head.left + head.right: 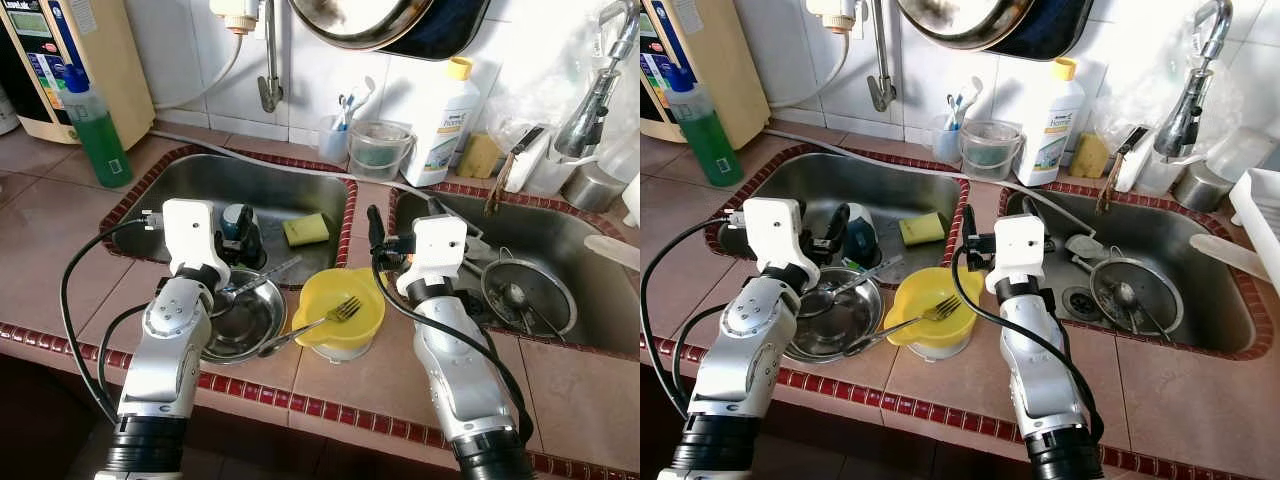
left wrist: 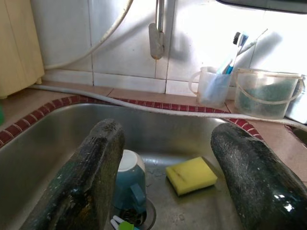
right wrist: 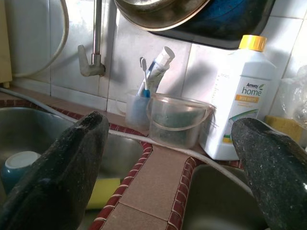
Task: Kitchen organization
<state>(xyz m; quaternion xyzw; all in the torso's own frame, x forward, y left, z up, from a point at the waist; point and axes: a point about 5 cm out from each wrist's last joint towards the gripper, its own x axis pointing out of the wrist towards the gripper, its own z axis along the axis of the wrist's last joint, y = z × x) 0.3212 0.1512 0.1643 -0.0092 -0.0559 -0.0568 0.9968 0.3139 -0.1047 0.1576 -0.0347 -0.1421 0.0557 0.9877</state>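
A yellow bowl [image 1: 340, 310] with a fork [image 1: 344, 309] in it stands on the tiled counter between two sinks. Beside it on its left, a steel bowl [image 1: 245, 322] holds a spoon [image 1: 262, 278]. My left gripper [image 2: 168, 129] is open above the left sink [image 1: 190, 180], over an upturned blue cup [image 2: 130, 177] and a yellow sponge [image 2: 191, 175]. My right gripper [image 3: 170, 122] is open and holds nothing, above the tile strip between the sinks, just behind the yellow bowl. A round metal strainer [image 1: 528, 295] lies in the right sink [image 1: 560, 225].
At the back wall stand a green bottle [image 1: 97, 125], a toothbrush cup [image 1: 335, 135], a clear plastic bucket [image 1: 379, 148] and a white detergent bottle [image 1: 443, 125]. A pan [image 1: 370, 20] hangs overhead. A faucet [image 1: 595, 100] rises at the far right.
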